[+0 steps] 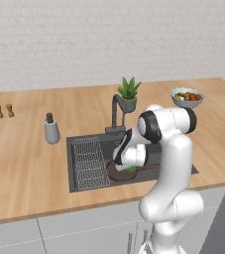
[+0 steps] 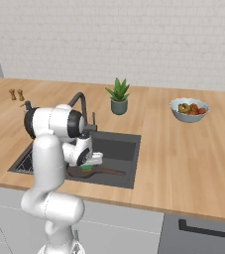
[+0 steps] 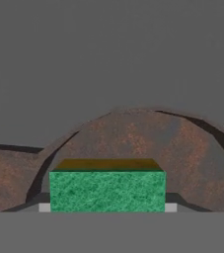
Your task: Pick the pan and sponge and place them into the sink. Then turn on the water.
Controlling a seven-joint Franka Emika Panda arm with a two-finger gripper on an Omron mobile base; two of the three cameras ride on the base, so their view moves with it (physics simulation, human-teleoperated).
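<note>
Item count: one sink [image 1: 84, 187], one faucet [image 1: 116, 112], one wire rack [image 1: 89, 162], one pan [image 1: 118, 173], one sponge [image 1: 130, 169], one soap bottle [image 1: 51, 129], two shakers [image 1: 4, 110], one potted plant [image 1: 129, 94], one fruit bowl [image 1: 187, 97], one counter [image 1: 25, 168]

The arm reaches down into the sink, right of the rack. The gripper [image 1: 129, 167] sits low over the pan, which lies on the sink floor with its handle [image 2: 111, 171] pointing toward the right side of the basin in the right base view.

In the hand view the sponge [image 3: 107, 190] sits directly between the fingertips [image 3: 45, 207], its green face toward the camera and a yellowish face along its top edge. A light pad shows at each lower corner of the sponge, touching its sides, so the fingers are clamped on the sponge. The pan's [image 3: 148, 148] rust-brown surface lies just behind and below it, with the grey sink wall [image 3: 108, 54] beyond.

In the base views the sponge [image 2: 86, 167] appears as a green patch at the gripper [image 2: 87, 165], just above the pan [image 2: 79, 172]. Whether the sponge touches the pan cannot be told.

The faucet stands at the back edge of the sink; the plant is just behind it
</note>
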